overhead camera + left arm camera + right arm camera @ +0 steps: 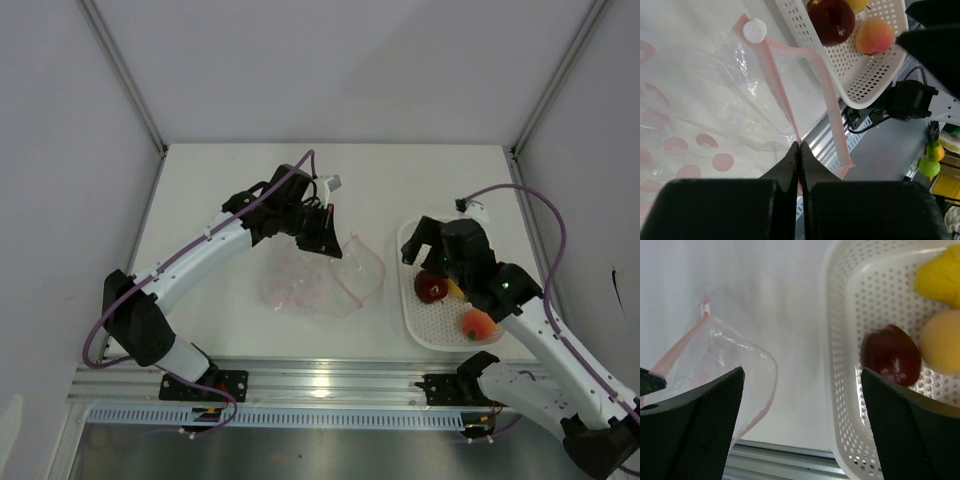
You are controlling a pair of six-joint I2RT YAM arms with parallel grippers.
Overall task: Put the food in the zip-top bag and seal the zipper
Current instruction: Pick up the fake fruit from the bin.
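- One bag [320,280], clear with pink dots, lies on the worktop [230,180] between your two arms, just left of the basket [425,335].
- The bag's mouth faces the basket and gapes. The zipper [827,85] shows as two pink strands, bowed well apart in the middle.
- One white slider [755,31] sits at the far end of the zipper, where the two strands meet.
- Your left tool [799,150] has its fingers pressed together, pinching one strand of the zipper near its middle. That edge is lifted off the worktop.
- Your right tool [800,410] is spread wide and holds nothing. It hangs over the left rim of the basket, with bare worktop and the basket wall showing between its fingers.
- One basket, white and perforated, stands on the worktop in front of your right arm.
- You have four pieces of food in view, all inside the basket: one dark red piece [891,355], one orange-red piece [478,323] and two yellow pieces [940,277].
- The dark red piece lies nearest the bag. One yellow piece touches it on the far right side, and the orange-red piece sits nearer your arm bases.
- There is no food in the bag, and the zipper is unsealed.
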